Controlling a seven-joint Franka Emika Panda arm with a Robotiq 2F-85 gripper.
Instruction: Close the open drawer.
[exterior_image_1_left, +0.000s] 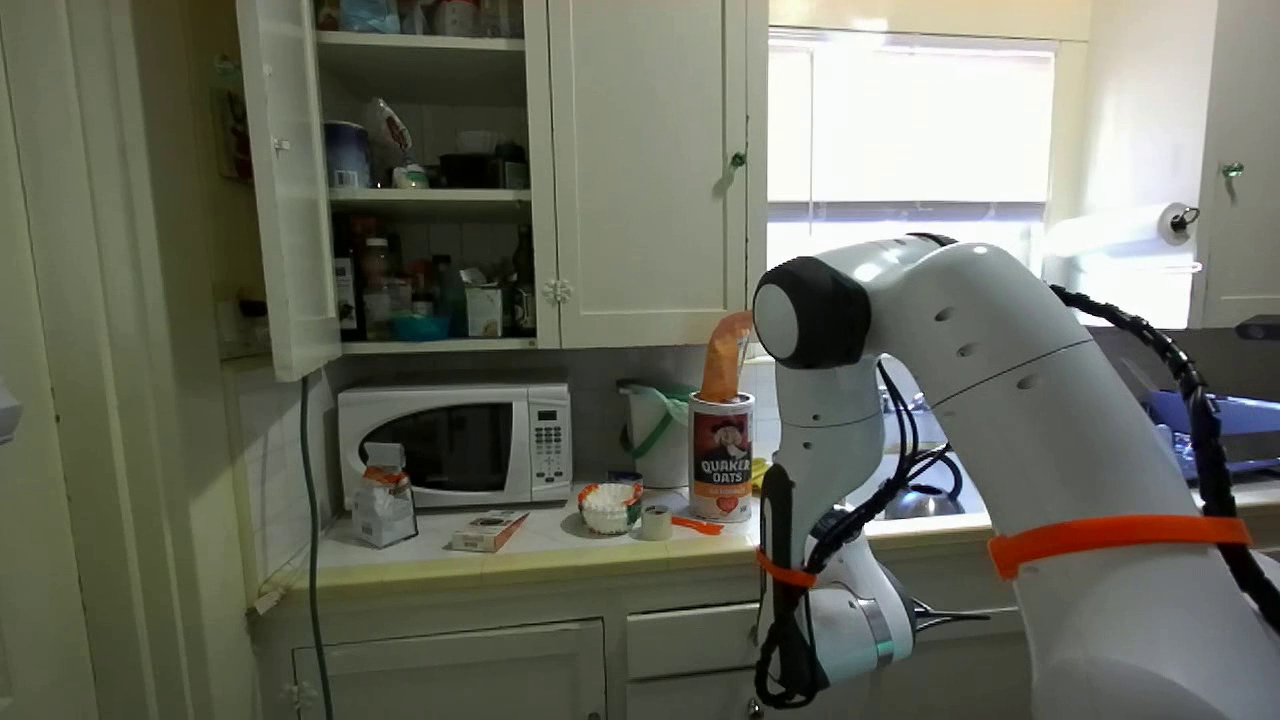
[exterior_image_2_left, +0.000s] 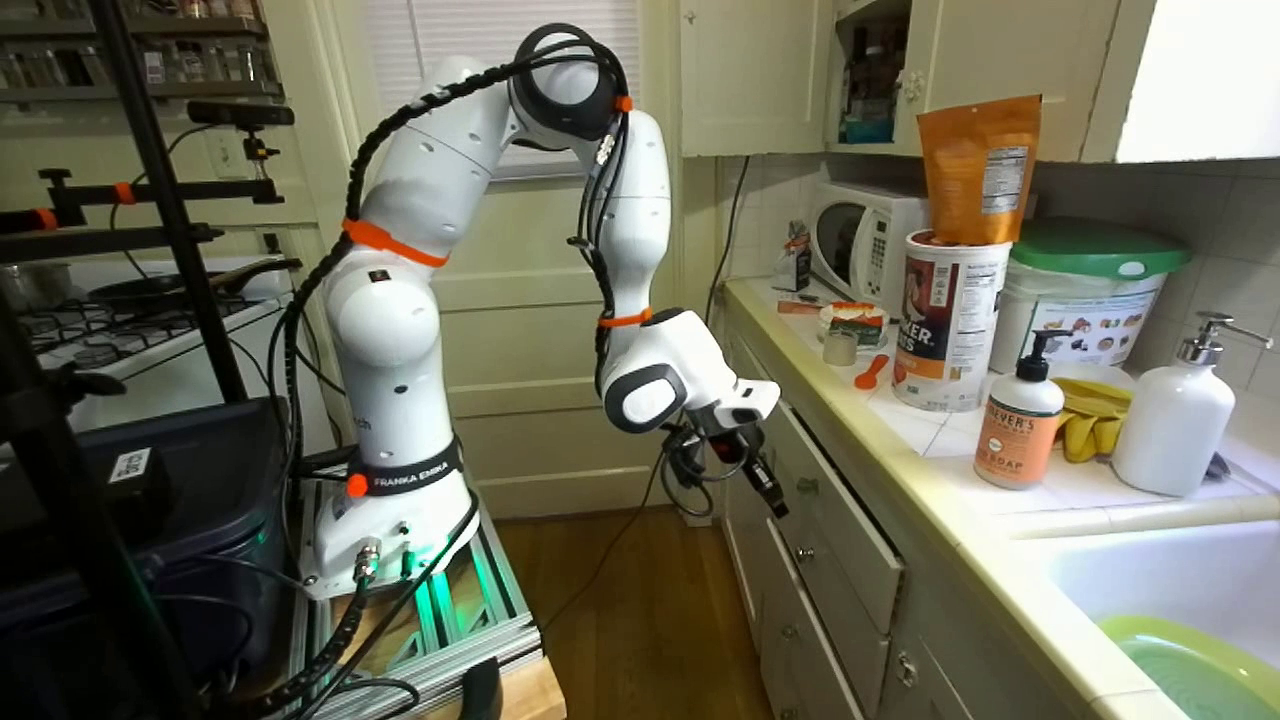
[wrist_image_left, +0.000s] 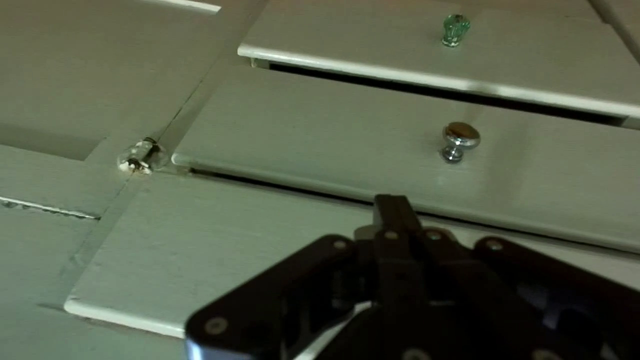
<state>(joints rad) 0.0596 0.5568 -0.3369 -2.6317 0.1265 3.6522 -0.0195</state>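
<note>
Drawer (wrist_image_left: 390, 42) with the green knob (wrist_image_left: 455, 30) sits just below the counter (exterior_image_1_left: 560, 568), a dark gap showing under its front, and we see the gripper (wrist_image_left: 398, 212) facing the lower drawers (wrist_image_left: 320, 135), its jaws together with nothing between them.

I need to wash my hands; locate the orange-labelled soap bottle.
In an exterior view, the soap bottle stands toward the right, on the counter, just left of the white pump dispenser and beside the yellow gloves.
</note>
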